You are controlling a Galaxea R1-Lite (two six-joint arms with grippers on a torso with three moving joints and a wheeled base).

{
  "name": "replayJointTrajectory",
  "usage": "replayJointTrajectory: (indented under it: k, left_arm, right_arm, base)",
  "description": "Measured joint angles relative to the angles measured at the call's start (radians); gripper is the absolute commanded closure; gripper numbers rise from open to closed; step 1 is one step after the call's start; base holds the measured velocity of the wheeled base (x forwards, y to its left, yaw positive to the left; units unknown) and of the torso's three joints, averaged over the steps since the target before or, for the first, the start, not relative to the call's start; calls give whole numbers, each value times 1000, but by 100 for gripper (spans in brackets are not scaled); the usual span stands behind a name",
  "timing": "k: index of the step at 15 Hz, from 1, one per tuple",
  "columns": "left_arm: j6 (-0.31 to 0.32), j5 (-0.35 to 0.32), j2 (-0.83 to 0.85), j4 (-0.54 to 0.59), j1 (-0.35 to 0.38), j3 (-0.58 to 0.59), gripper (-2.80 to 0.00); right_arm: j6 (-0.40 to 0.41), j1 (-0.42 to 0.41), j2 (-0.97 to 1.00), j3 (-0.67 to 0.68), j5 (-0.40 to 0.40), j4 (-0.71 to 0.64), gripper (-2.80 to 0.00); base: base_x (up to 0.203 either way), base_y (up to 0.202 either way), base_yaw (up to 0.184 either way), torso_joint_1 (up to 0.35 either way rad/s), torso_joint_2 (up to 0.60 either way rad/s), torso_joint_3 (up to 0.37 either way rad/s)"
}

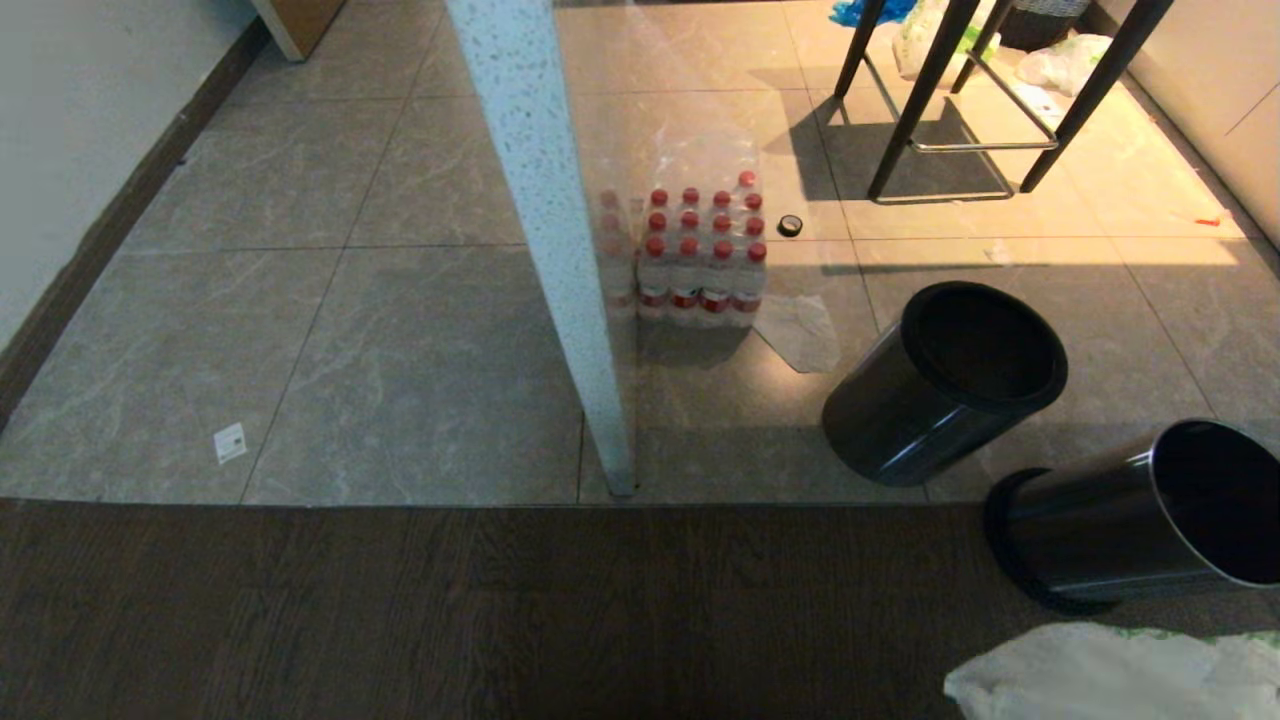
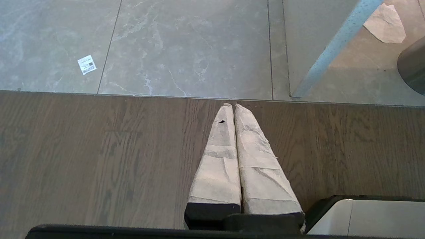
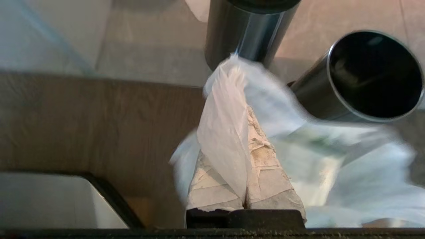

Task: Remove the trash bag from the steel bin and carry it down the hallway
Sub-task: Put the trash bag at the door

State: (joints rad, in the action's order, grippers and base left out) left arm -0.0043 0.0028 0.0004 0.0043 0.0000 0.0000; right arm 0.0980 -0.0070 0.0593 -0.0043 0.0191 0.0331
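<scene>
Right gripper point(image 3: 245, 139) clamped on trash bag point(image 3: 232, 132); thin film pinched between taped fingers so bag hangs free for carrying. Bag out of steel bin point(image 1: 1140, 520), which stands upright, mouth empty, beside black bucket point(image 1: 940, 385). Left gripper point(image 2: 234, 109) idle over wood floor, fingers pressed together, holding nothing.
</scene>
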Motion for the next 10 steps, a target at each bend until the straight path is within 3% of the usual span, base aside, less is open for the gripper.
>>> replayJointTrajectory:
  k: [1, 10]
  left_arm:
    - [0, 0, 0, 0, 0, 0, 0]
    - [0, 0, 0, 0, 0, 0, 0]
  right_arm:
    - [-41, 0, -22, 1, -10, -20, 0]
    - [-41, -1, -62, 4, -11, -33, 0]
  base:
    - [0, 0, 0, 0, 0, 0]
    - [0, 0, 0, 0, 0, 0]
